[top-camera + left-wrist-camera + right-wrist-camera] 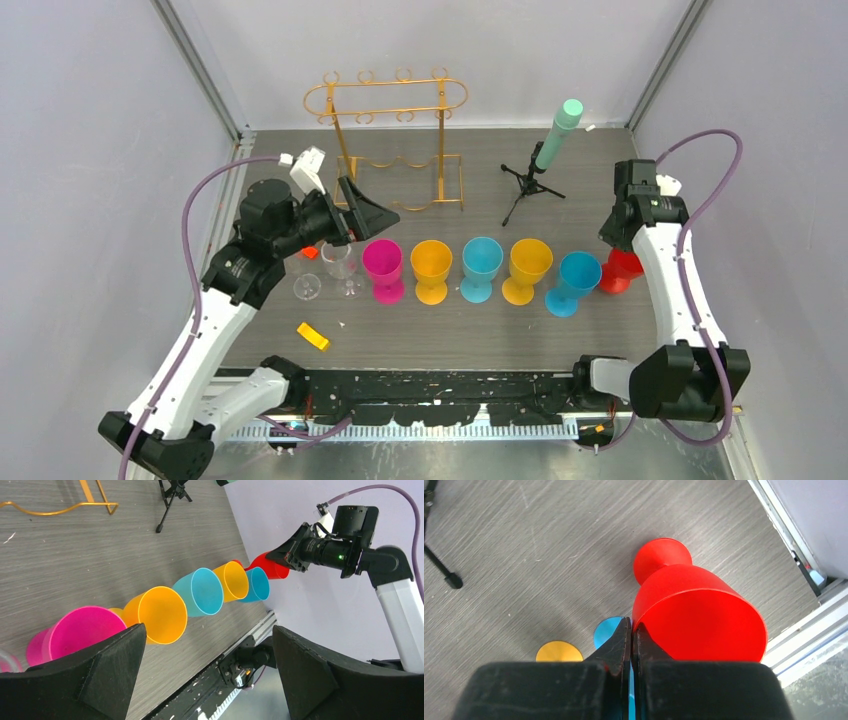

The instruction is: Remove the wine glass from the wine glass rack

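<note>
Gold metal rack [440, 150], glossy plastic goblets [431, 262], woodgrain table [480, 155]

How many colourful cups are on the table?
6, in one row, left to right: pink cup, orange cup, blue cup, second orange cup, second blue cup, and red cup at the right end. None seems hidden.

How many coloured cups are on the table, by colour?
Pink cup: 1
Orange cups: 2
Blue cups: 2
Red cup: 1
Total: 6
</note>
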Tool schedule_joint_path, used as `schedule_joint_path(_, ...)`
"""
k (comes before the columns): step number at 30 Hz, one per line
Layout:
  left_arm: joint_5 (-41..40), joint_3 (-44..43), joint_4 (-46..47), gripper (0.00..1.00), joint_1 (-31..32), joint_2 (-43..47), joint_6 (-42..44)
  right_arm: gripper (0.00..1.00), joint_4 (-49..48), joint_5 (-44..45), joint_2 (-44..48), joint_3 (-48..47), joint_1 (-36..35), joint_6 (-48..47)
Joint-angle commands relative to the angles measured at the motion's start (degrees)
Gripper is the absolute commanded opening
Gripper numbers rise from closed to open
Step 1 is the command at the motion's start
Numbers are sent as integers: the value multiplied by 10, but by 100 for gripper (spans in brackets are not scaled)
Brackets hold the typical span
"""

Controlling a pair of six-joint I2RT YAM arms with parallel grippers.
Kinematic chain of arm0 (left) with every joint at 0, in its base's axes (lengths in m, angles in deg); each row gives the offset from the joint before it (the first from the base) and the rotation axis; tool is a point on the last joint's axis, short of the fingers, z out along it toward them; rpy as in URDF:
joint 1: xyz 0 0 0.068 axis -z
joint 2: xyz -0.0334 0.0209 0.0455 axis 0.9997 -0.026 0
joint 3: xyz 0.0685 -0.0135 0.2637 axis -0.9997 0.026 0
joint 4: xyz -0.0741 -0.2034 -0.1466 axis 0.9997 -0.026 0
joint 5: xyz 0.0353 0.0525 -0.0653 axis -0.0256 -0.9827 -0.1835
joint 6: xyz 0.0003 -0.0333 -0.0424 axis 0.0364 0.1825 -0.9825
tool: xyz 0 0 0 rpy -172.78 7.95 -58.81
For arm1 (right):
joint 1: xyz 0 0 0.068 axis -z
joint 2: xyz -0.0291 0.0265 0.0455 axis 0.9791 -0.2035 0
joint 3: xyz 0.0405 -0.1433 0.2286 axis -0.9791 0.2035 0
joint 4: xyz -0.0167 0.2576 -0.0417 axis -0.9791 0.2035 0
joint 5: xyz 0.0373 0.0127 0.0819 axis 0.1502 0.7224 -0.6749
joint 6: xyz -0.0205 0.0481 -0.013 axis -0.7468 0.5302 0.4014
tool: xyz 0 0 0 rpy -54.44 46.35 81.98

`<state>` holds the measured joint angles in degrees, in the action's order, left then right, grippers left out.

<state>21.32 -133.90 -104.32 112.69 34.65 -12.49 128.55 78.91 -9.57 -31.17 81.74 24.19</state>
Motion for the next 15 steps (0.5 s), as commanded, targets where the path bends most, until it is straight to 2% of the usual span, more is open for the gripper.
schedule_joint_path(1,1,6,-17,100,-3,25,26,0,2,-35,-14,1,31,15)
schedule_joint_path(8,-9,-7,-47,100,-3,28,48,1,21,-68,-29,11,51,23)
schedule_joint_path(15,-9,-13,-51,100,-3,20,55,18,24,-47,-22,21,52,26)
